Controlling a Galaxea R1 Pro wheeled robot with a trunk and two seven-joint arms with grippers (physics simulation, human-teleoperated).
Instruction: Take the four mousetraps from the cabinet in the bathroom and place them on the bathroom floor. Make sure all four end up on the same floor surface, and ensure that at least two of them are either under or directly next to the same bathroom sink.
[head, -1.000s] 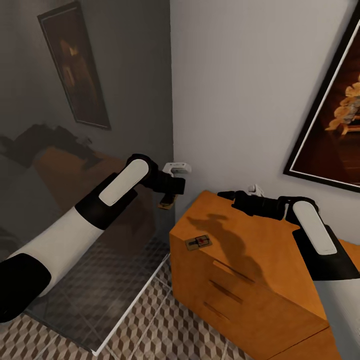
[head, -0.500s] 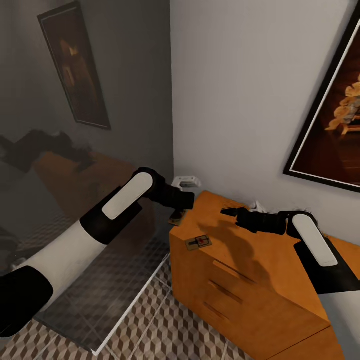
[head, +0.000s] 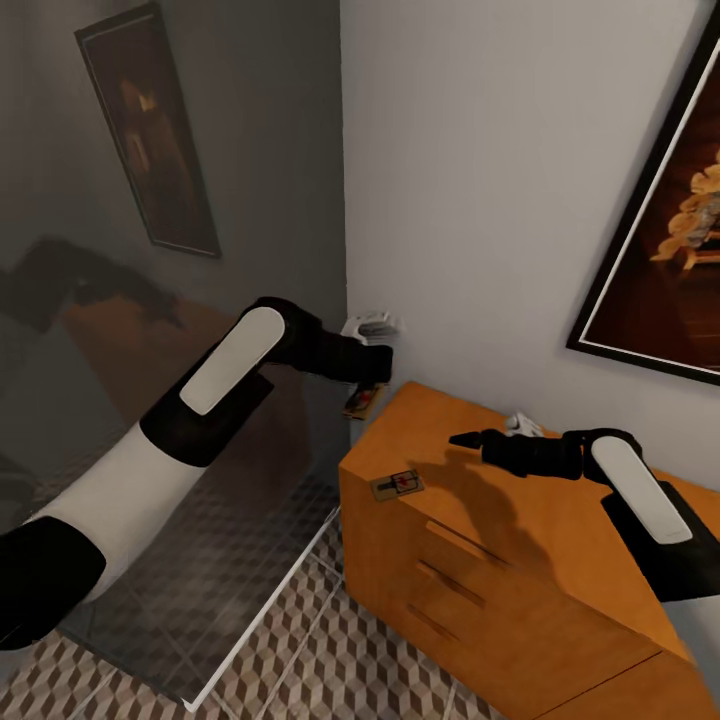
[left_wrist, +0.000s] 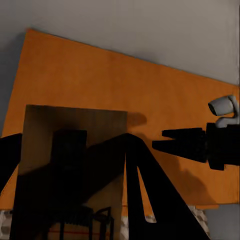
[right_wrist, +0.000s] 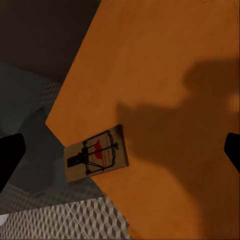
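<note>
Since the earlier frames, the left gripper (head: 372, 385) has been carried up and to the right, toward the wall over the cabinet's far-left corner, and the right gripper (head: 462, 438) has been lowered and drawn slightly right above the cabinet (head: 520, 540) top. A mousetrap (left_wrist: 70, 170) is clamped between the left fingers, seen large and shadowed in the left wrist view and as a small tilted slab just below the gripper in the head view. The right gripper appears open and empty in the left wrist view (left_wrist: 172, 142), where its tips are held apart, and its dark finger edges sit wide apart at the borders of the right wrist view. A second mousetrap (head: 397, 485) lies flat on the cabinet top near its near-left corner, close to the edge. It is judged light, stiff and thin, so it would best be pinched across its short sides at the bare wooden end, clear of the wire spring, which may snap. Its wire bar and red mark are made plain in the right wrist view (right_wrist: 96, 153). The bathroom floor (head: 330, 640) is seen below, patterned in cubes.
</note>
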